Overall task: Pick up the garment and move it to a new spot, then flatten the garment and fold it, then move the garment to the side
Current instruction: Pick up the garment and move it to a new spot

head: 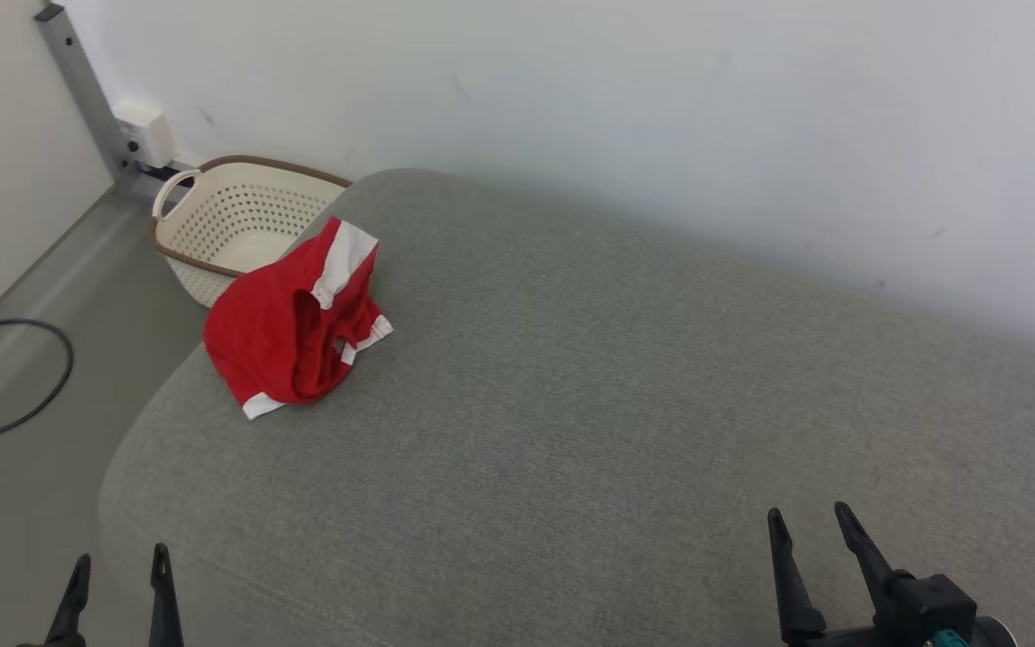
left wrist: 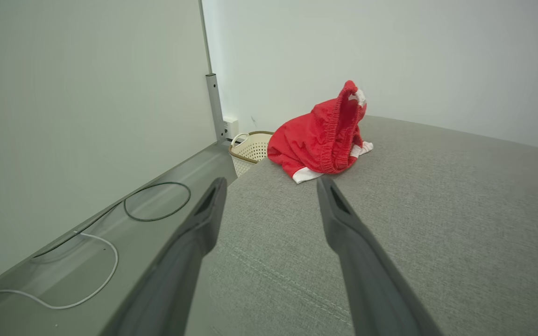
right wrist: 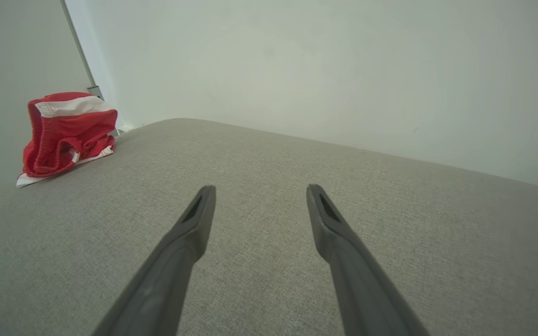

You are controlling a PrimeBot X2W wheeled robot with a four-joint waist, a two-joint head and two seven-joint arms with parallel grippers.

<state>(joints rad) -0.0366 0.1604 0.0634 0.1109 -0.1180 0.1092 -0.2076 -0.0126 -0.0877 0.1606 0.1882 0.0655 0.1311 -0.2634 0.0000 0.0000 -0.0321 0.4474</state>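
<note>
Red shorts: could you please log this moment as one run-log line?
red shorts: crumpled on grey cushion | left pincer: open, empty | right pincer: open, empty

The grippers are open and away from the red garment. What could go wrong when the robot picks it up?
1. The crumpled red garment with white trim lies close to the edge of the grey fabric cushion; a push from the left gripper might slide it off toward the cream perforated basket.
2. It is heaped in several layers, so a pinch may catch only one and lift it bunched.
</note>
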